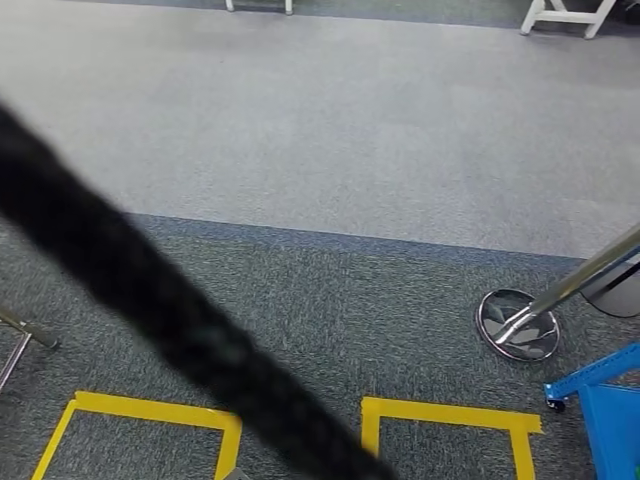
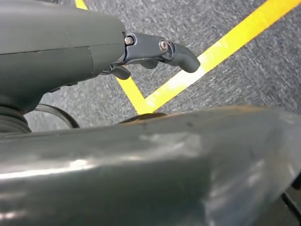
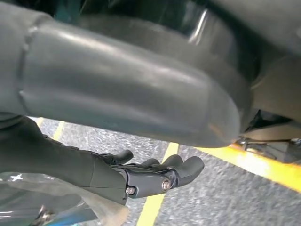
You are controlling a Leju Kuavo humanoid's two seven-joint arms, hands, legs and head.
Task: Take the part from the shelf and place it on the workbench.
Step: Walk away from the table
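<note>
Carpet (image 1: pixel 324 130) fills the head view: a pale grey band from 9 through 12 to 3 o'clock, a darker band below it, and two boxes of yellow tape (image 1: pixel 449 412) on the floor at 5 and 7 o'clock. A thick black cable (image 1: pixel 136 280), blurred and close to the lens, cuts across from 9 to 6 o'clock.

Both arms seem to hang at the robot's sides. The left hand (image 2: pixel 156 52) shows above a corner of yellow tape, its fingers (image 2: pixel 181 56) stretched out and slightly apart, with nothing between them. The right hand (image 3: pixel 152 174) looks the same: fingers extended side by side, loosely spread, empty, over the floor and another tape line.

No part, shelf or workbench can be made out, so I cannot say where the part is. My judgement is that the task sits in a walking or turning step, before any reach. The next move calls for bringing the shelf into sight, then squaring up to it before either arm lifts.

Open room lies ahead, from 10 to 2 o'clock, up to white frame legs (image 1: pixel 566 15) at 1 o'clock, well apart from the robot. The tighter side is 3 to 5 o'clock: a chrome post (image 1: pixel 573 285) leans over its round base (image 1: pixel 518 324), and just beside it a blue cart (image 1: pixel 611 410) on a castor stands at 4 o'clock. At 8 o'clock a thin metal leg (image 1: pixel 23 335) comes in from the edge. A turn to the right risks clipping post or cart.
</note>
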